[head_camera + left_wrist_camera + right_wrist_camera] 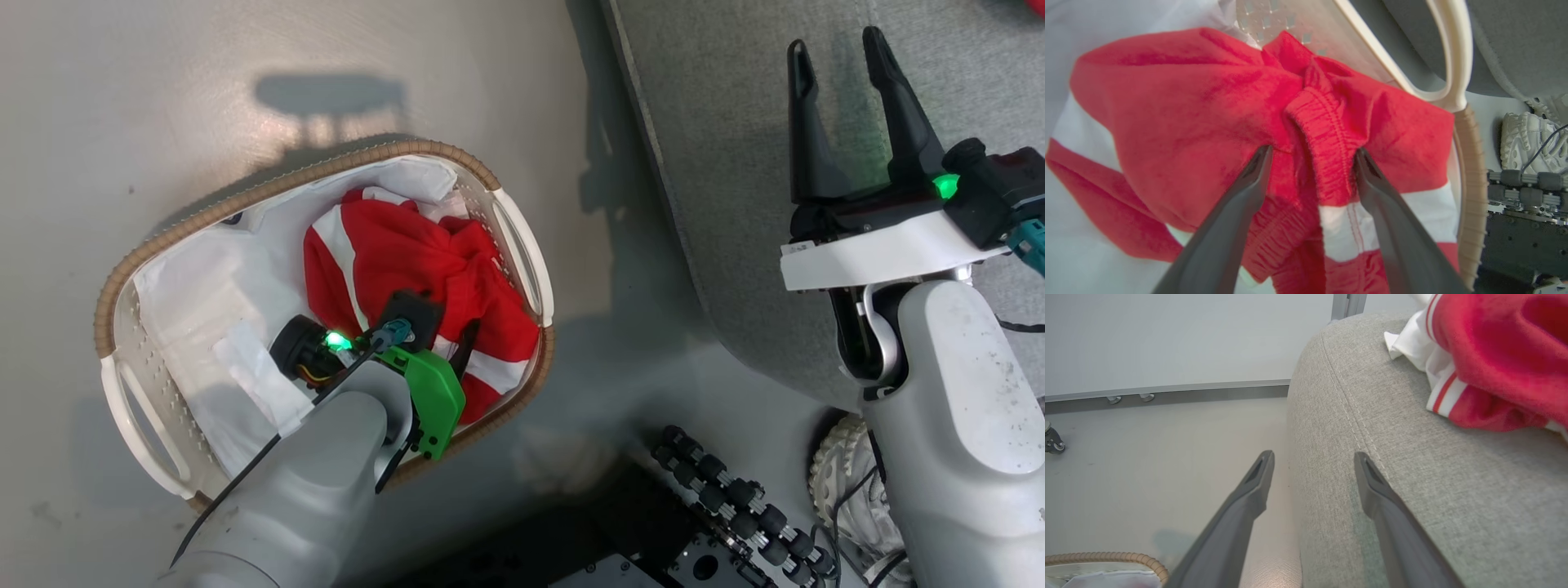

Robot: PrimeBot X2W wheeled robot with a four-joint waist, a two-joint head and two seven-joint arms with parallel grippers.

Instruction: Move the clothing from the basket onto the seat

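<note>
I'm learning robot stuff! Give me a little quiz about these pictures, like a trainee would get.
1. True or false: the left end effector is open, reaching down at the red clothing in the basket.
2. The right end effector hovers over: A) the basket, B) the grey seat, C) a table.
3. Fill in: a red-and-white garment already lies on the ____.
Key: 1 true; 2 B; 3 seat.
</note>
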